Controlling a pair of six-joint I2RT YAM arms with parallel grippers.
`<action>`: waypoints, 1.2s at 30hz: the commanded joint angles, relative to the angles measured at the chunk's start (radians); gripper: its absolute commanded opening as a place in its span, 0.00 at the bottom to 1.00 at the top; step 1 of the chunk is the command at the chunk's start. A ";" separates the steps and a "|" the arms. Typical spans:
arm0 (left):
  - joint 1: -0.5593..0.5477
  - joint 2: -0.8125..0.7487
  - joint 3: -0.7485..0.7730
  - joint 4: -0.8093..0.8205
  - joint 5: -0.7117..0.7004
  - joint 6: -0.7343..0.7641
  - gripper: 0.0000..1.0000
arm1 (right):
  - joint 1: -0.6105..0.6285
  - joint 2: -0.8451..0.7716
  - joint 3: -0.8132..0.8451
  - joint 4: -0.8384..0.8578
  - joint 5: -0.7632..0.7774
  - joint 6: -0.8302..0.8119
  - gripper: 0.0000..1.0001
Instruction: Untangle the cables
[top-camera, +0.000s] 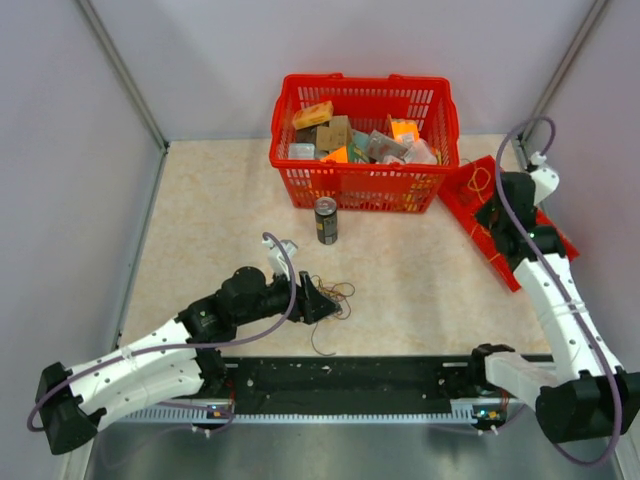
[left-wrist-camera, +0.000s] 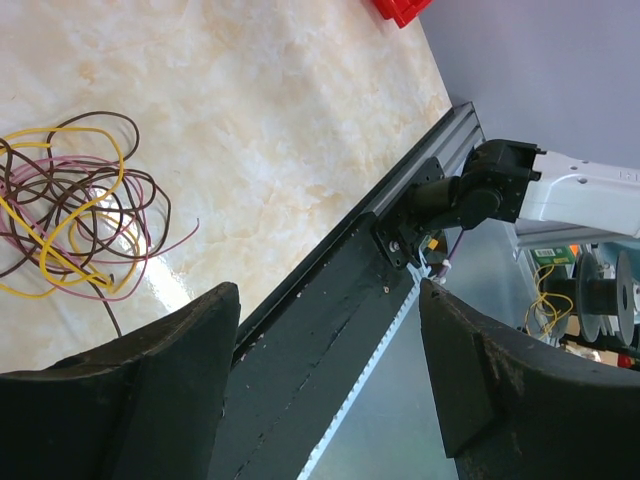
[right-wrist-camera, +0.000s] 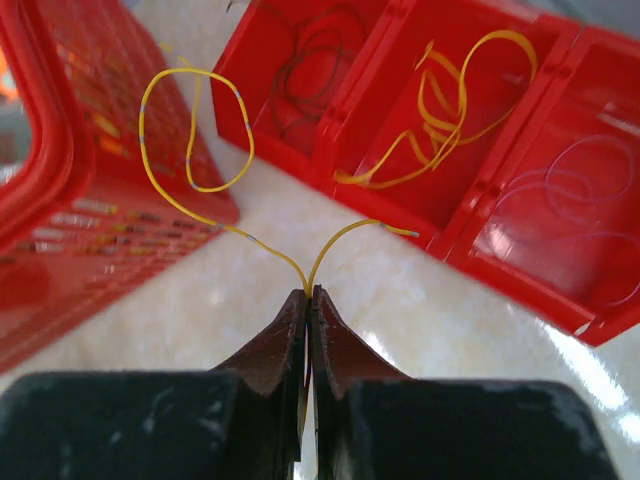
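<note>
Pinching one yellow cable (right-wrist-camera: 244, 118) between fully closed jaws, the right tool (right-wrist-camera: 308, 292) hangs by the red tray (right-wrist-camera: 560, 250); the left tool (left-wrist-camera: 328, 300) gapes wide and empty beside the tangled cables (left-wrist-camera: 70, 205) on the bench (left-wrist-camera: 280, 120).

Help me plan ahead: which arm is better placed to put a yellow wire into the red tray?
Right: the right gripper is shut on a yellow wire at the tray; the left gripper is open by the tangle.
</note>
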 joint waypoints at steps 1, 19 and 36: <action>-0.002 -0.012 0.021 0.027 0.005 0.021 0.77 | -0.137 0.068 0.057 0.107 -0.029 -0.093 0.00; -0.002 -0.028 -0.016 0.077 0.040 0.041 0.76 | -0.447 0.403 -0.276 1.077 -0.446 -0.188 0.00; -0.002 -0.222 -0.048 -0.008 0.019 0.031 0.77 | -0.447 0.531 -0.015 0.433 -0.067 -0.140 0.00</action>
